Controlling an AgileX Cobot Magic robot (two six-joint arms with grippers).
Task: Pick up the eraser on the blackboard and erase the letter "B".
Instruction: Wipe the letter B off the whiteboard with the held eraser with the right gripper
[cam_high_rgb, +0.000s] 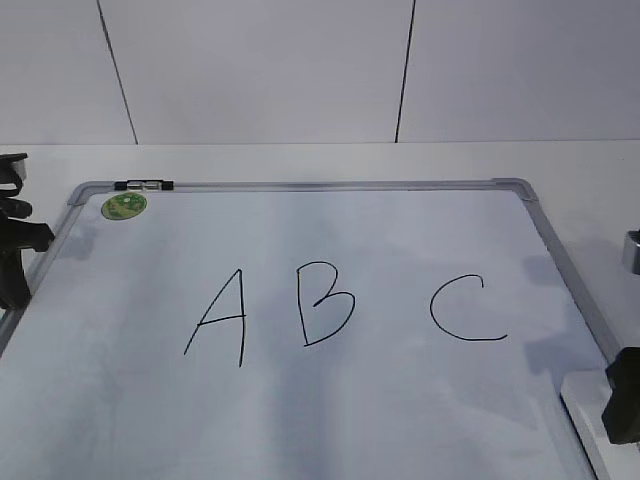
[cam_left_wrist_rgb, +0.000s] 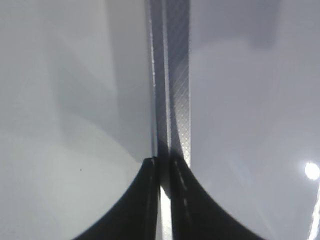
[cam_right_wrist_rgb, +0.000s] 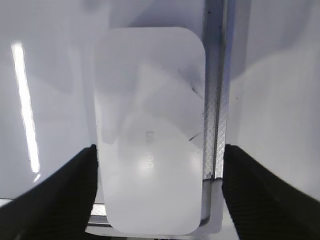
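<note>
Right jaws spread wide, the eraser sits squarely between them by the whiteboard frame; left jaws pinched narrow.

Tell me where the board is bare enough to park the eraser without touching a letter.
On the whiteboard, bare stretches lie below the A, B and C, and above them right of the green sticker. The letters are spaced well apart; the eraser sits at the right frame.

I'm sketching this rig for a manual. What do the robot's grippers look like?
Both are black. The left gripper has two curved fingers with narrow tips; their inner faces show a dotted line. The right gripper has broad fingers with a finely ribbed, matte surface. From the exterior view, dark angular housings sit at both edges. No cables or markings are visible.
</note>
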